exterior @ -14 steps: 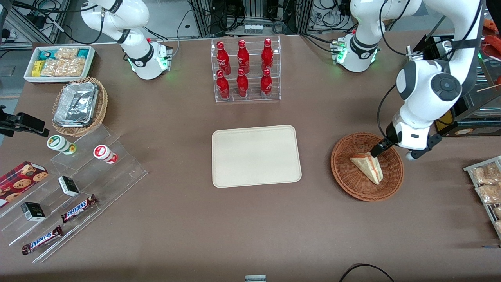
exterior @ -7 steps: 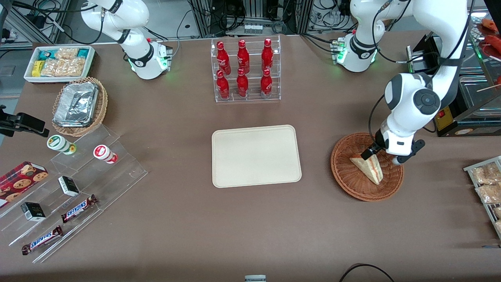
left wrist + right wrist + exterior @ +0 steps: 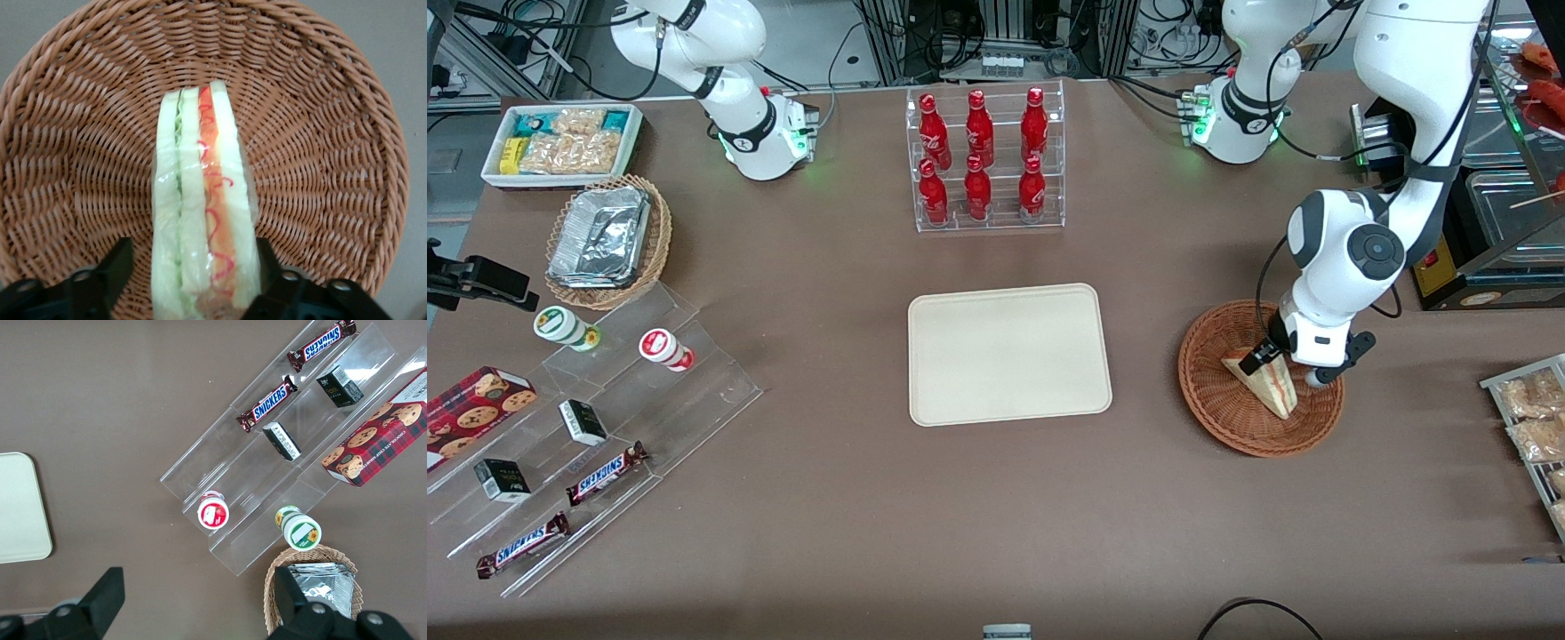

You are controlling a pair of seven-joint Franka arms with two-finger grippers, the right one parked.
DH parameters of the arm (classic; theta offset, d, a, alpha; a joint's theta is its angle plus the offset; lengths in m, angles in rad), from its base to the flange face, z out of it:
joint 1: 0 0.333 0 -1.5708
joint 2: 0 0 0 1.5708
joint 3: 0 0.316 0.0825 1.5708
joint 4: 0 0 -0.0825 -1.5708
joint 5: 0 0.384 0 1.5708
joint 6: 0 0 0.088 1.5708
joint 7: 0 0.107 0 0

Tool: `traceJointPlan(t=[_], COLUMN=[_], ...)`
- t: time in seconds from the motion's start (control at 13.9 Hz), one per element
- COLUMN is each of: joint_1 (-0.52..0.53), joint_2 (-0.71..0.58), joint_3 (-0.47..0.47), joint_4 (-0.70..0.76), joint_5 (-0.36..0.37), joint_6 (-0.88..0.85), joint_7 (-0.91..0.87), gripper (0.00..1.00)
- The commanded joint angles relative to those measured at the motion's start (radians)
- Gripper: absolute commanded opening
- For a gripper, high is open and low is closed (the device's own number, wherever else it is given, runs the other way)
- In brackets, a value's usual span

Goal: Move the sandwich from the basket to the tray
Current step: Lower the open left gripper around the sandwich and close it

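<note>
The sandwich [image 3: 1273, 388], a wrapped white wedge with red-orange and green filling, lies in the reddish-brown wicker basket [image 3: 1216, 402] toward the working arm's end of the table. My left gripper [image 3: 1270, 362] is down in the basket over the sandwich's thick end. In the left wrist view the gripper [image 3: 193, 270] is open, with one black finger [image 3: 115, 265] a small gap from the sandwich [image 3: 200, 200] and the other close against it. The basket's weave [image 3: 320, 167] surrounds them. The cream tray [image 3: 1009, 354] lies bare mid-table, beside the basket; its corner shows in the right wrist view [image 3: 20, 507].
A clear rack of red bottles [image 3: 983, 160] stands farther from the front camera than the tray. A rack of bagged snacks [image 3: 1529, 418] sits at the table edge beside the basket. A clear stepped shelf with candy bars [image 3: 605, 471] and a tan foil-tray basket [image 3: 609, 240] lie toward the parked arm's end.
The left arm has lowered and swung toward the tray side, bringing the gripper from the basket's rim down over the sandwich's thick end. The sandwich has not moved.
</note>
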Motion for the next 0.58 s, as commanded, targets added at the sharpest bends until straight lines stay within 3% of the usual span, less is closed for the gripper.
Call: traceJointPlan(t=[0.0, 0.29, 0.5], joint_1=[-0.013, -0.013, -0.019], joint_2=[0.034, -0.009, -0.080], joint_3=[0.010, 0.008, -0.044], joint_4=[0.053, 0.095, 0.246], joint_5=[0.026, 0.081, 0.102], joint_6=[0.006, -0.038, -0.313], joint_7=[-0.029, -0.016, -0.022], gripper=[0.00, 0.00, 0.00])
